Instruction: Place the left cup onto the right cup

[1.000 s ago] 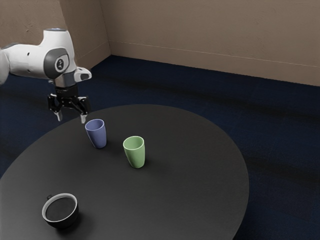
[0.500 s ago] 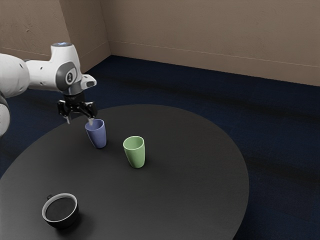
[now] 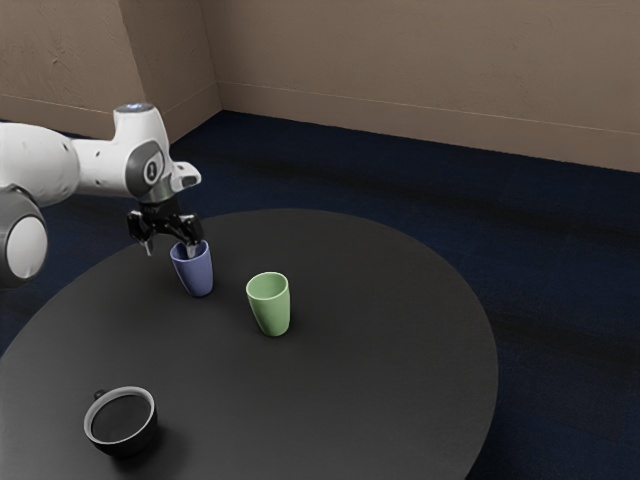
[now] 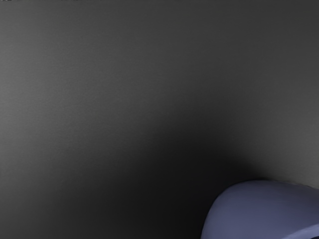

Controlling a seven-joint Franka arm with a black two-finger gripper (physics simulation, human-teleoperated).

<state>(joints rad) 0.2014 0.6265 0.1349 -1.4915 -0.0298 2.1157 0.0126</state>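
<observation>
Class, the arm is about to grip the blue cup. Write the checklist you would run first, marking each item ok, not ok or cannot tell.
1. Hand at the blue cup rim: ok.
2. Hand open: ok.
3. Hand straddling the cup's wall: cannot tell.
4. Blue cup upright: ok.
5. Green cup upright, mouth uncovered: ok.
6. Black mug well apart from both cups: ok.

- From my station I can read no text, label, brand, number or sign on anything here.
- The round grey joint cap (image 3: 150, 171) on the white robot arm (image 3: 92, 166) carries a small pale mark, but it is too small for me to make out.
</observation>
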